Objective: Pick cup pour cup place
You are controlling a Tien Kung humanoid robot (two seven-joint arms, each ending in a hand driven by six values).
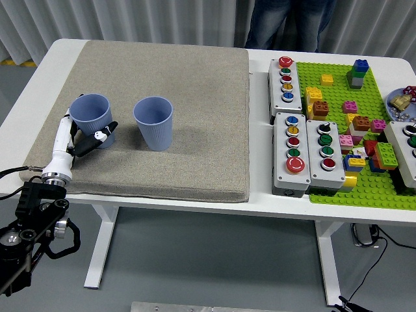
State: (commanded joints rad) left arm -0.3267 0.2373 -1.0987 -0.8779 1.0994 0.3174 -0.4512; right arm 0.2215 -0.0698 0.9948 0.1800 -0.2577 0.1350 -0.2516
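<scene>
At lower left the left hand (83,135) is coming in over the grey mat (195,97), white and black fingers (97,136) curling around the lower side of the left cup (92,118), letting it go. That blue cup is sitting upright near the mat's left edge, mouth open, contents not readable. Just to its right, apart from it, a second blue cup (154,122) is standing upright on the mat, untouched. Mat is covering the left half of the white desk (260,195). Right of the mat, grey button boxes (292,153) are lying beside a green brick baseplate (354,84) carrying loose coloured bricks. A person's legs (289,23) are showing at the far edge, hands out of view. Right hand's fingertips just showing at the bottom edge
</scene>
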